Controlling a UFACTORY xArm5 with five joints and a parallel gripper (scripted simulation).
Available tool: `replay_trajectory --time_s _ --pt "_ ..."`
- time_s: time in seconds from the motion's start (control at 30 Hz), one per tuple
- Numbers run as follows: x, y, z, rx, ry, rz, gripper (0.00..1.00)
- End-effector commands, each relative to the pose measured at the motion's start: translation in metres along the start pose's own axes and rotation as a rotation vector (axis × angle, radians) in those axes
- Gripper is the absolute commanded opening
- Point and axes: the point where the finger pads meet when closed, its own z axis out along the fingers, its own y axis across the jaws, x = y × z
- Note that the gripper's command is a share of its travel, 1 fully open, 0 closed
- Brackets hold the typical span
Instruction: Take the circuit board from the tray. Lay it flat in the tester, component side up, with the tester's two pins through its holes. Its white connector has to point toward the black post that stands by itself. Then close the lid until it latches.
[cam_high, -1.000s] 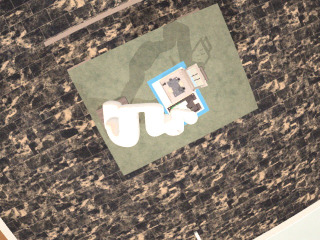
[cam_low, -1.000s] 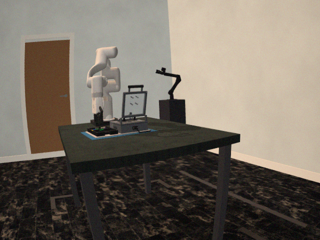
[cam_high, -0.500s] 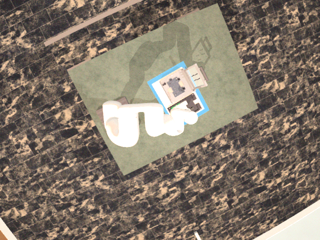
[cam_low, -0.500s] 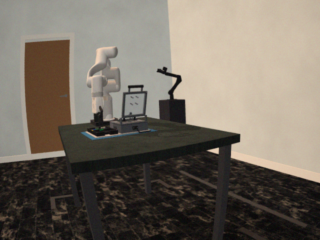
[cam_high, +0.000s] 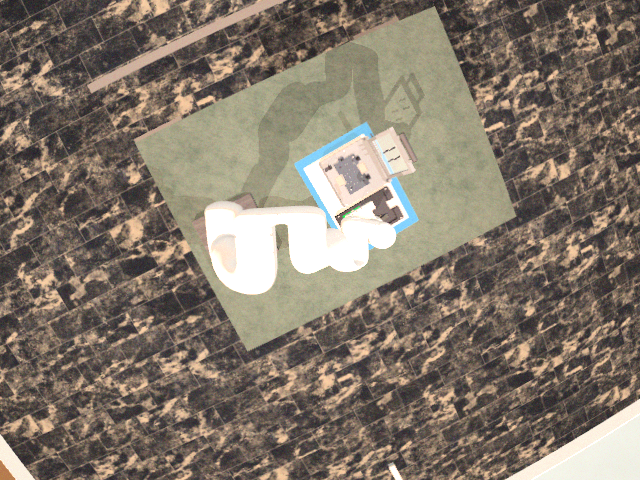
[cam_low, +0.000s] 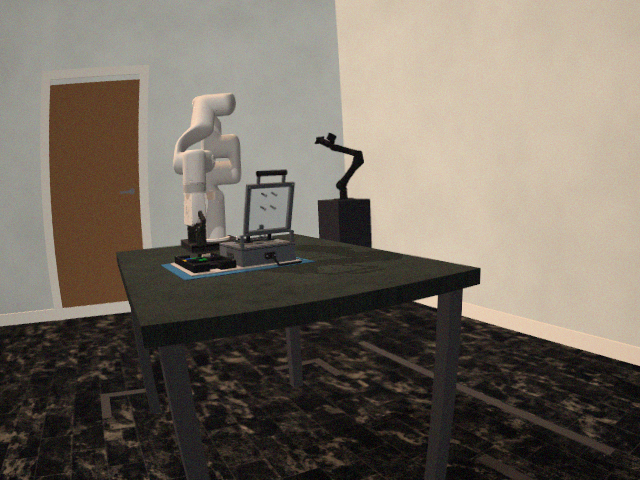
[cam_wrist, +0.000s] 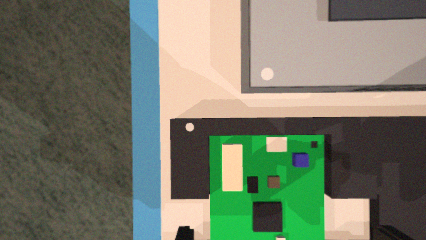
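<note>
- Nothing done yet, going by how things lie: green circuit board (cam_wrist: 266, 187) flat in the black tray (cam_wrist: 190, 160), little parts facing up
- White connector (cam_wrist: 232, 167) on the left side of the board in the wrist view, long and pale
- Tester (cam_low: 258, 252) just beside the tray, on the far side in the wrist view, both on a blue mat (cam_low: 173, 269)
- Tester bed bare, with 1 pale round pin (cam_wrist: 267, 74) showing; other pin out of the wrist picture
- Clear lid (cam_low: 268, 207) standing straight up, so not closed, not latched
- Left to do, as a guess: grab the board, lift it, turn the connector toward the lone black post, drop it over 2 pins, swing the lid down
- Lone black post too small to pick out for sure
- White arm (cam_low: 199, 155) bent over from its base, wrist pointing straight down over the tray
- Gripper (cam_low: 199, 231) low above the board, fingers spread wide, holding nothing
- Dark fingertips peeking in at the bottom edge of the wrist view, on each side of the board, not touching it as far as can be seen
</note>
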Motion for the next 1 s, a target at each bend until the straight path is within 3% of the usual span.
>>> replay_trajectory --time_s 0.0,0.97 --pt "-0.0006 0.0011 -0.0020 -0.003 -0.002 0.000 1.00" --pt "-0.0006 0.0011 -0.0068 -0.003 -0.002 0.000 1.00"
